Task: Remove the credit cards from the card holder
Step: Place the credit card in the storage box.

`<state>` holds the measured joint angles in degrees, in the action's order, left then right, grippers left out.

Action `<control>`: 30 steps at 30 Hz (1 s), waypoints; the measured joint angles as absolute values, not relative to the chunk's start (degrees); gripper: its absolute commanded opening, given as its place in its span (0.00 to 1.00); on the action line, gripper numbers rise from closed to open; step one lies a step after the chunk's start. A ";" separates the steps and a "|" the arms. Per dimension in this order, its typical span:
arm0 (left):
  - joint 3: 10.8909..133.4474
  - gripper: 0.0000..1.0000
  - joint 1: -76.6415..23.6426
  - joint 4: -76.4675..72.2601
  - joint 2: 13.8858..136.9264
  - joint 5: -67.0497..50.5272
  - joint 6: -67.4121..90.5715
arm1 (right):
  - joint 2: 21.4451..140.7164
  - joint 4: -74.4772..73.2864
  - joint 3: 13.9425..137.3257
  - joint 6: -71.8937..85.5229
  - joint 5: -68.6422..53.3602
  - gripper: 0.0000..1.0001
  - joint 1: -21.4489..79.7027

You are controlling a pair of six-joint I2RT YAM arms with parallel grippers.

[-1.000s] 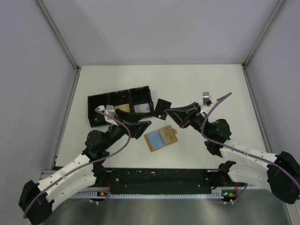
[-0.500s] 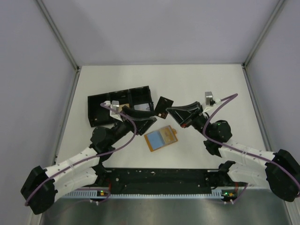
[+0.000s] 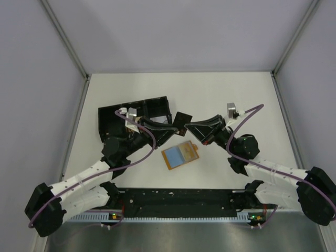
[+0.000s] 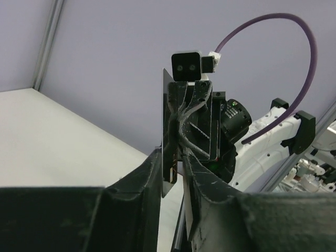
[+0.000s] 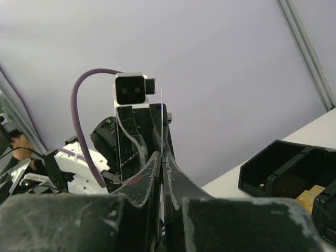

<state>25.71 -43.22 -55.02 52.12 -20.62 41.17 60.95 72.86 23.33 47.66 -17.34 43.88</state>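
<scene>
Where the top view looks down on the matte white tabletop (image 3: 226,94), a flat orange-tan card holder (image 3: 192,153) lies with a smooth pale blue card (image 3: 177,156) on it. Just beyond, a thin dark card (image 3: 181,121) sits between the left tool (image 3: 170,127) and the right tool (image 3: 188,125). At the left wrist, the scuffed black left tool (image 4: 172,155) stands narrowly parted around the card (image 4: 168,115). At the right wrist, the right tool (image 5: 161,155) pinches it edge-on (image 5: 161,100).

Black three-compartment tray (image 3: 109,109) on the white table (image 3: 236,94), left of centre
</scene>
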 measured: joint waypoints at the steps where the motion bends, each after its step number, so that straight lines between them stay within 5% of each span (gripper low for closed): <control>1: 26.11 0.11 -43.22 -54.92 52.49 -21.19 40.99 | 60.95 72.88 23.35 47.68 -17.54 0.00 43.88; 2: 26.26 0.01 -43.22 -54.89 52.66 -21.47 41.10 | 60.95 72.88 23.35 47.68 -17.65 0.00 43.88; 4: 26.35 0.00 -43.22 -54.68 52.71 -21.71 40.60 | 60.95 73.03 23.35 47.70 -18.06 0.04 43.88; 9: 26.55 0.00 -43.20 -50.24 50.70 -21.80 37.85 | 59.88 69.08 23.40 46.15 -19.70 0.51 43.48; 12: 28.64 0.00 -43.07 -41.08 48.07 -21.93 33.87 | 56.71 61.91 23.97 43.81 -22.81 0.65 41.41; 23: 49.76 0.00 -42.57 -1.15 50.78 -35.33 10.28 | 47.16 15.92 41.56 18.24 -39.18 0.70 34.33; 30: 57.04 0.00 -42.57 18.48 56.58 -41.10 -1.74 | 47.62 0.16 45.08 7.40 -48.05 0.63 34.33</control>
<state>57.04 -42.57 18.48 56.58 -41.10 -1.74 47.62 0.16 45.08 7.40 -48.05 34.33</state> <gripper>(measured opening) 0.011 0.661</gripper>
